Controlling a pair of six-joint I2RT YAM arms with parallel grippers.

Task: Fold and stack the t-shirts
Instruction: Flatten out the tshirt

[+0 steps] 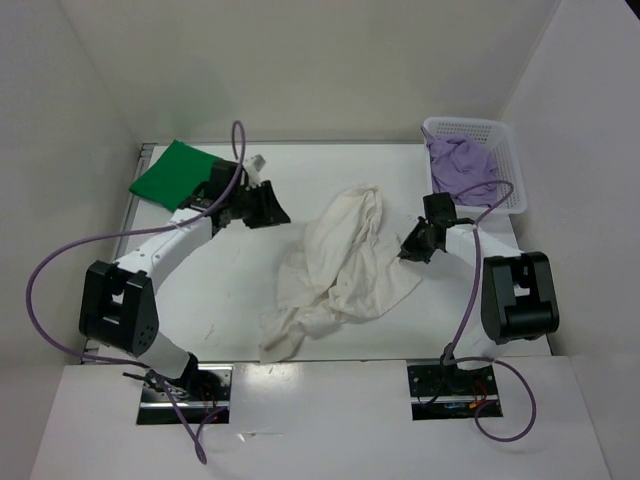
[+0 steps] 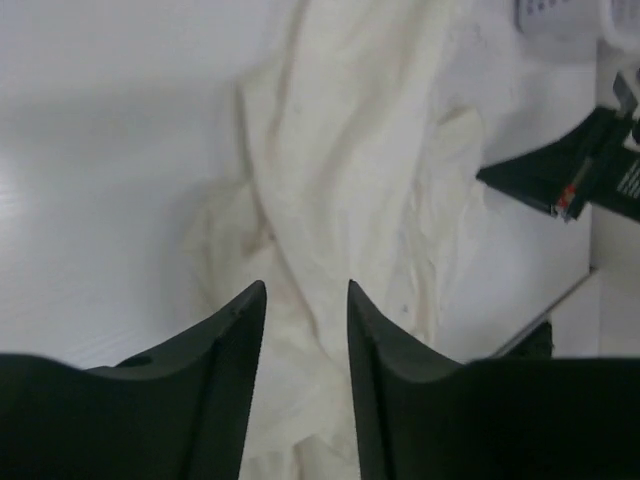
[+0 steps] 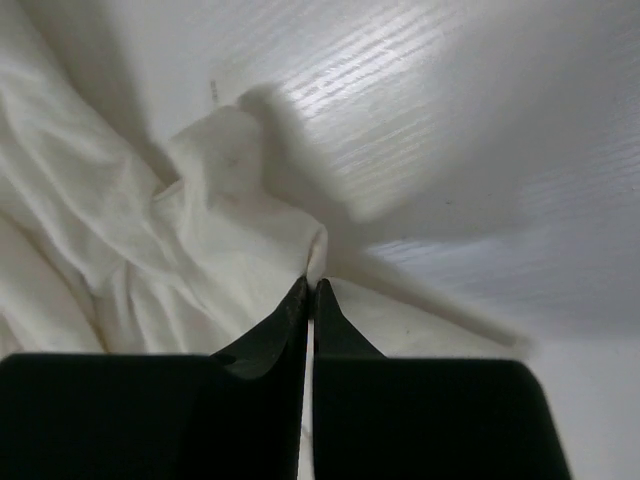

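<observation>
My right pincer [image 3: 312, 285] closed on white shirt [image 1: 345, 260] hem, thin bite | my left pincer [image 2: 305, 290] open above it | shirt crumpled mid-counter [image 1: 230, 310] | green shirt [image 1: 175, 172] far left, purple shirt [image 1: 462, 165] in basket [image 1: 505, 135] | risk: hem likely slips on pull.

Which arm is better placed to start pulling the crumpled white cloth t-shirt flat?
Probably the right: the right gripper is shut on an edge of the crumpled white cloth t-shirt. The left gripper is open, holding nothing.
</observation>
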